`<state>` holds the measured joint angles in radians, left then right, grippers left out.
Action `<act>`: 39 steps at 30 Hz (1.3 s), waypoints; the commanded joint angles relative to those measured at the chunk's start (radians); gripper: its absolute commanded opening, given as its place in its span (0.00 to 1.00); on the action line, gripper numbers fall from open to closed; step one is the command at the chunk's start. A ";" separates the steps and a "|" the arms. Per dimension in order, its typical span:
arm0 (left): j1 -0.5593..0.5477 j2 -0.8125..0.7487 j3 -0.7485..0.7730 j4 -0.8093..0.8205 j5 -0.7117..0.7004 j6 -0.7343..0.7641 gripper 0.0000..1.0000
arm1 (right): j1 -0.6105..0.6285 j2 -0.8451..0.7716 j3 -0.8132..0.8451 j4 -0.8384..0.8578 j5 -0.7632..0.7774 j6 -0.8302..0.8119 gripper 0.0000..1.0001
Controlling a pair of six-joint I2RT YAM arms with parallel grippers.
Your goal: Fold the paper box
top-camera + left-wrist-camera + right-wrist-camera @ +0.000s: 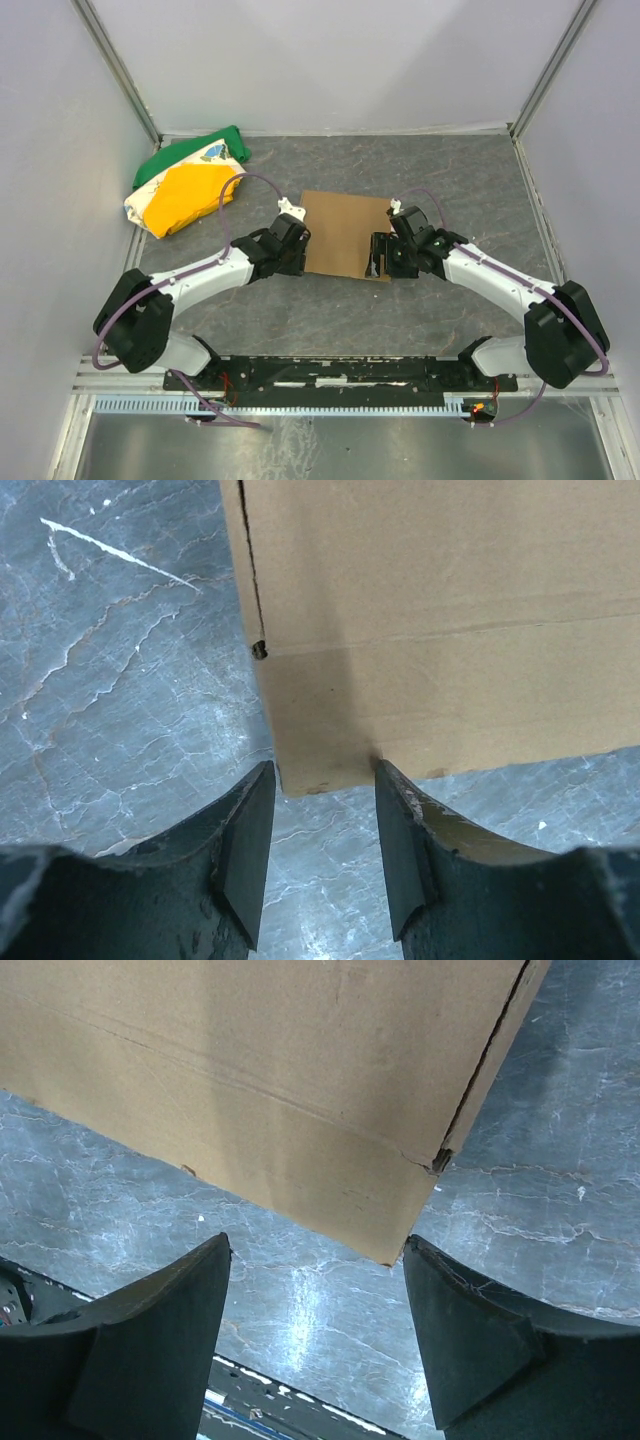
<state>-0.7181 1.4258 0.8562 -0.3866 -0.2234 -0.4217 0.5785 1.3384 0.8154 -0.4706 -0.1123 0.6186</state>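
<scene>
Brown paper box (345,232) at centre of table (450,180), well apart from cloth bundle (185,190). Left gripper (322,825) spread, box corner right at the fingertips (250,820), not clamped. Right gripper (318,1270) spread wider, another corner just ahead, nothing grasped.

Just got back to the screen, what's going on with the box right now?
Both arms are at the paper box, which lies on the table. The left gripper is open with the box's near-left corner between its fingertips. The right gripper is open at the near-right corner. Neither has closed on the cardboard yet. A cloth bundle sits apart at the far left.
</scene>
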 commanded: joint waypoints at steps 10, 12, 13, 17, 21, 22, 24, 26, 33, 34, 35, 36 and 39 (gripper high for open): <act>0.035 0.018 -0.016 0.164 0.095 -0.036 0.51 | 0.004 0.028 0.026 0.061 -0.001 -0.005 0.83; 0.035 0.020 -0.019 0.163 0.110 -0.038 0.51 | 0.004 0.027 0.025 0.065 -0.007 -0.002 0.83; 0.035 0.023 -0.020 0.161 0.113 -0.038 0.51 | 0.004 0.028 0.025 0.068 -0.007 0.001 0.83; 0.039 0.028 -0.035 0.163 0.121 -0.040 0.51 | 0.005 0.032 0.024 0.070 -0.012 -0.001 0.83; 0.043 0.014 -0.043 0.169 0.153 -0.053 0.50 | 0.004 0.022 0.021 0.076 -0.031 0.010 0.82; 0.044 0.008 -0.042 0.164 0.154 -0.054 0.50 | 0.004 0.013 0.021 0.076 -0.034 0.014 0.82; 0.046 0.002 -0.042 0.163 0.161 -0.059 0.50 | 0.004 0.000 0.021 0.069 -0.034 0.018 0.82; 0.048 -0.008 -0.040 0.158 0.176 -0.064 0.50 | 0.004 -0.011 0.023 0.063 -0.035 0.019 0.82; 0.060 -0.049 -0.041 0.153 0.227 -0.086 0.50 | 0.005 -0.041 0.032 0.036 -0.037 0.021 0.82; 0.062 -0.053 -0.042 0.151 0.232 -0.087 0.50 | 0.005 -0.044 0.034 0.033 -0.037 0.020 0.82; 0.063 -0.059 -0.042 0.149 0.234 -0.088 0.50 | 0.004 -0.045 0.034 0.031 -0.038 0.019 0.82; 0.065 -0.063 -0.043 0.148 0.236 -0.089 0.50 | 0.006 -0.048 0.034 0.030 -0.037 0.021 0.82; 0.070 -0.072 -0.045 0.142 0.245 -0.091 0.50 | 0.005 -0.052 0.035 0.024 -0.037 0.020 0.82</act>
<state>-0.6468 1.3994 0.8108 -0.2867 -0.0647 -0.4591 0.5793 1.3231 0.8154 -0.4885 -0.1123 0.6243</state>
